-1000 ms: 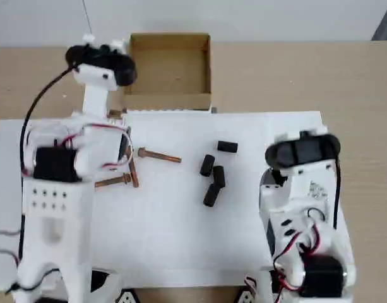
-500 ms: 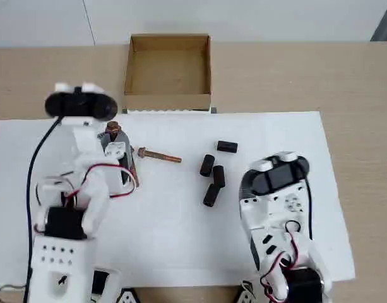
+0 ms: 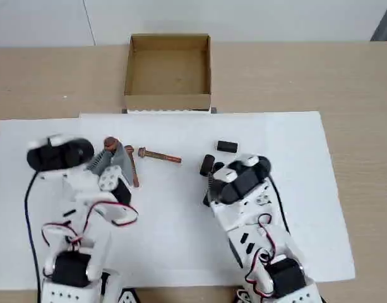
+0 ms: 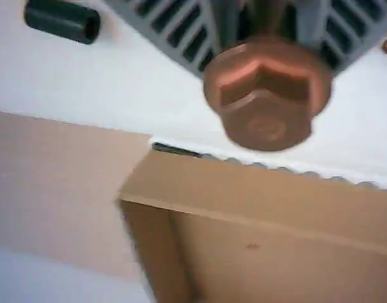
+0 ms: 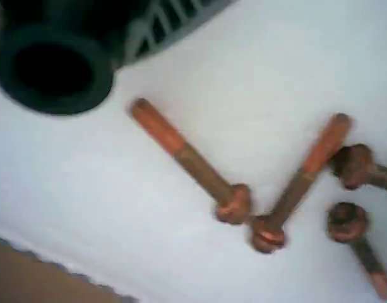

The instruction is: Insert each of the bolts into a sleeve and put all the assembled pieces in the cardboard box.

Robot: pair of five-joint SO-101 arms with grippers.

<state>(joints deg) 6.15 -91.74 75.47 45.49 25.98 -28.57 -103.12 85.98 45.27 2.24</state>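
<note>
My left gripper (image 3: 112, 151) is shut on a copper bolt (image 4: 266, 95), whose hex head (image 3: 110, 143) faces the cardboard box (image 3: 169, 69). The box (image 4: 256, 227) stands open beyond the paper's far edge. Another bolt (image 3: 158, 155) lies on the white paper just right of that gripper, and one more (image 3: 132, 172) is partly hidden beside it. My right gripper (image 3: 212, 183) is among the black sleeves, shut on one sleeve (image 5: 51, 66) seen end-on. Three sleeves (image 3: 226, 146) (image 3: 207, 165) lie loose nearby. Several bolts (image 5: 187, 161) (image 5: 303, 180) lie ahead of the held sleeve.
A white paper sheet (image 3: 294, 145) covers the wooden table (image 3: 307, 76). One loose sleeve (image 4: 60, 19) lies on the paper in the left wrist view. The two arms' bodies stand at the near edge of the paper.
The left arm has drawn back from the box toward the near edge, bolt in its gripper. The right arm has swung left over the sleeves.
</note>
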